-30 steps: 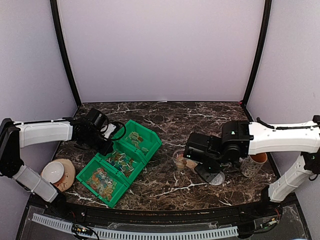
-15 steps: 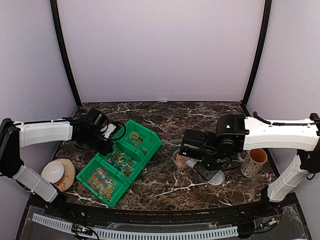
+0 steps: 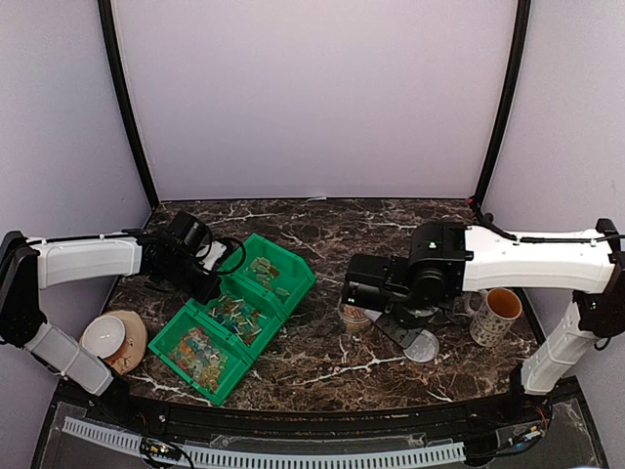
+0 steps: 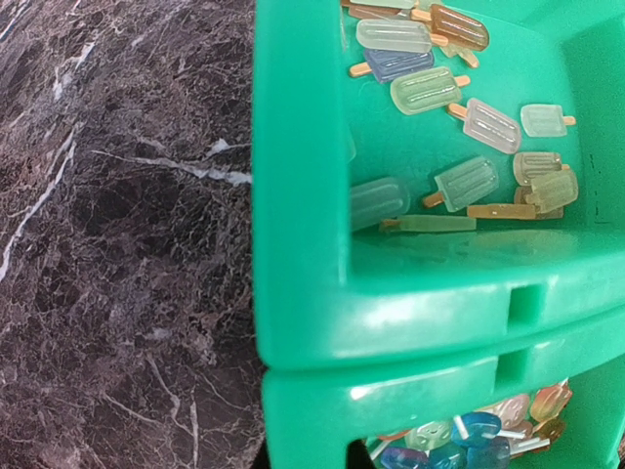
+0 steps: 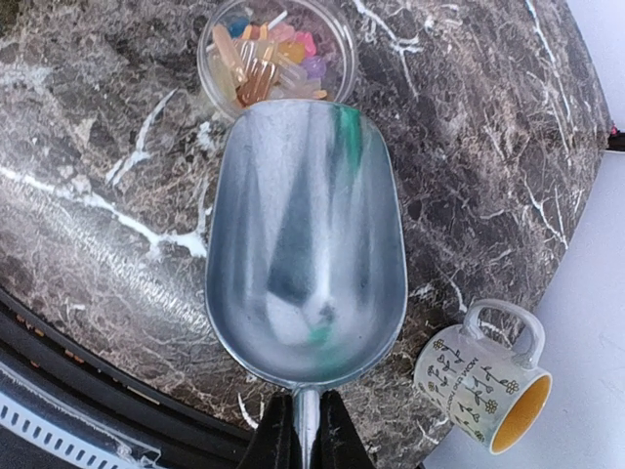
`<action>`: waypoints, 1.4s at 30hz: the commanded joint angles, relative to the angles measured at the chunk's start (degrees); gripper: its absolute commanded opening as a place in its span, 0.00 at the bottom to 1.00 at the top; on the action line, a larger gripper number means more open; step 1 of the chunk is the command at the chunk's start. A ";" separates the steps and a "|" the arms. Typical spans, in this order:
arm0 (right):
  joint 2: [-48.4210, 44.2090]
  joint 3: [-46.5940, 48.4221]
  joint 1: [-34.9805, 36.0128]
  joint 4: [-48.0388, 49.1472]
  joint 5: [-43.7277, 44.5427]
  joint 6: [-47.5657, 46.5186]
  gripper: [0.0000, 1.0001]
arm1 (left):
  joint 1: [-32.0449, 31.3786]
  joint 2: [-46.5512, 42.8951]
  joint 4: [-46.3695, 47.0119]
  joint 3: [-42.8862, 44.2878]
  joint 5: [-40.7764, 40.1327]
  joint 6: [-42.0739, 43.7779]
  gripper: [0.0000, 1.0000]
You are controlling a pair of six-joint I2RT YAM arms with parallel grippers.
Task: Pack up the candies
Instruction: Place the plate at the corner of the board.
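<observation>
Right arm has turned slightly; its tool (image 5: 296,430) pinches the empty metal scoop (image 5: 308,244) beside the clear tub (image 5: 202,61) of candies (image 5: 264,59), which a nudge could topple. Left tool (image 3: 210,274) grips the green bin's rim.

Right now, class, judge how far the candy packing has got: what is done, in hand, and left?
Done: the clear tub holds some candies. In hand: the right pincer grips an empty metal scoop, its lip at the tub. Left: many more sweets lie in the green bin, and the clear lid lies apart from the tub.
</observation>
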 commanded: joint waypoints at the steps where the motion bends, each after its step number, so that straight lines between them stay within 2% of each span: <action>1: -2.53 -2.23 0.55 7.48 6.82 -0.25 0.00 | 0.18 -2.39 2.19 2.69 0.12 -0.56 0.00; 8: -5.56 -8.62 0.51 22.88 12.50 -0.90 0.00 | 0.38 1.16 0.63 6.00 -0.35 0.15 0.00; 14: -5.05 -10.84 0.55 30.41 16.06 -2.91 0.00 | 0.83 6.15 -0.38 10.55 1.08 1.00 0.00; 21: -6.67 -14.31 -0.07 38.23 19.34 -4.00 0.00 | 1.09 15.43 -1.96 19.90 1.66 2.39 0.00; 28: -9.16 -18.25 -1.30 40.07 19.34 -1.98 0.00 | 3.79 27.43 -3.23 31.29 3.18 2.39 0.00; 34: -12.61 -21.02 -1.71 39.87 19.64 0.73 0.00 | 7.93 35.29 -2.47 39.59 8.63 1.47 0.00; 42: -14.31 -22.77 -3.15 39.48 21.12 3.78 0.00 | 13.23 44.66 -4.33 51.28 8.19 1.22 0.00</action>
